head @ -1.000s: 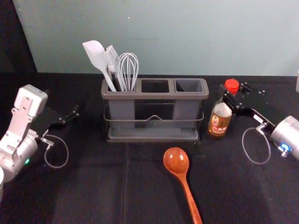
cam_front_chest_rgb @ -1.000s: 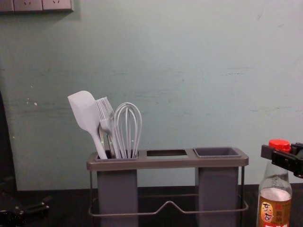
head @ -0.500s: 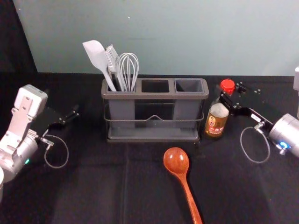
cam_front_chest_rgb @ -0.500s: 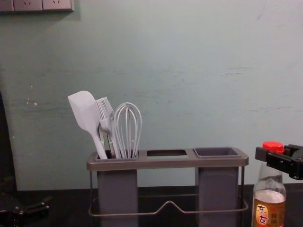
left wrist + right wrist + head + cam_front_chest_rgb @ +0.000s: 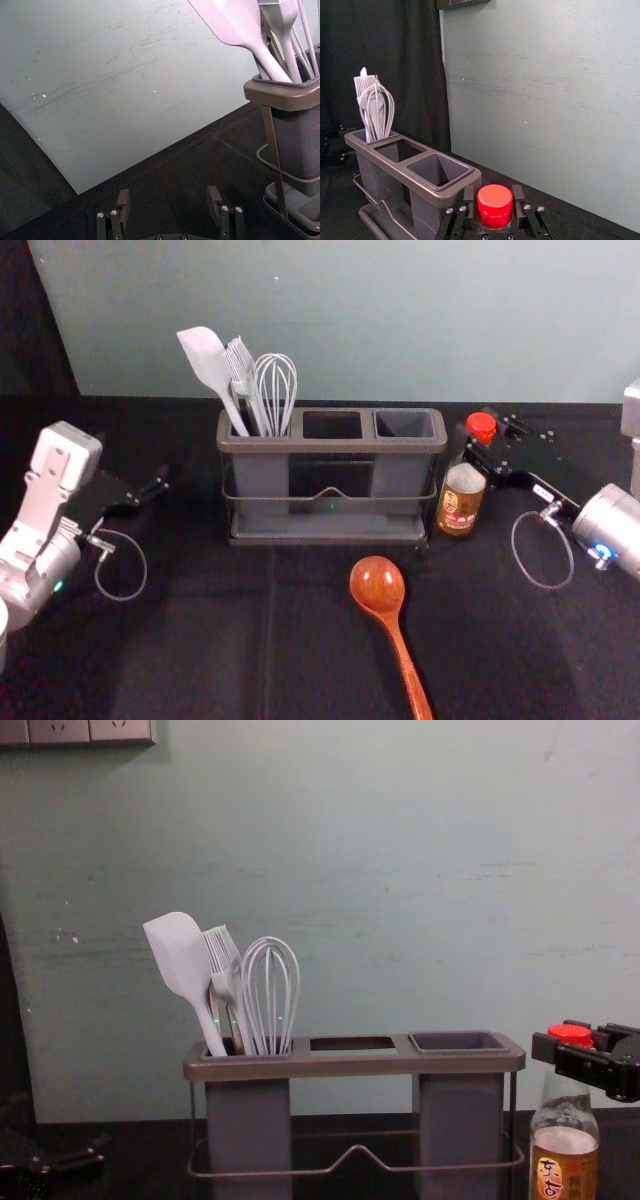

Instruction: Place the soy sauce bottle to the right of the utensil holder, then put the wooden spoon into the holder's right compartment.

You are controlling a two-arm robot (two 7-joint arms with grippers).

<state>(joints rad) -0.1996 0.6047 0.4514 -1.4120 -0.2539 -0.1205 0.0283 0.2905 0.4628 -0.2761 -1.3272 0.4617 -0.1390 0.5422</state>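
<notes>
My right tool [image 5: 480,428] is opening around the red-capped, clear glass soy sauce bottle [image 5: 459,508], upright beneath it; label reads "东古". Left of this tool: grey plastic utensil holder [image 5: 330,444]. Left and nearer me: glossy brown wooden spoon [image 5: 378,585], on the black surface [image 5: 200,660]. My left tool [image 5: 155,487]: parked left of the holder, jaws wide.

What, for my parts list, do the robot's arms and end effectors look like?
Both arms are silvery with cylindrical sections; the left arm shows a green light, the right arm a blue light. Each has a grey looped cable. The left end effector and right end effector are black with silver screws.
</notes>
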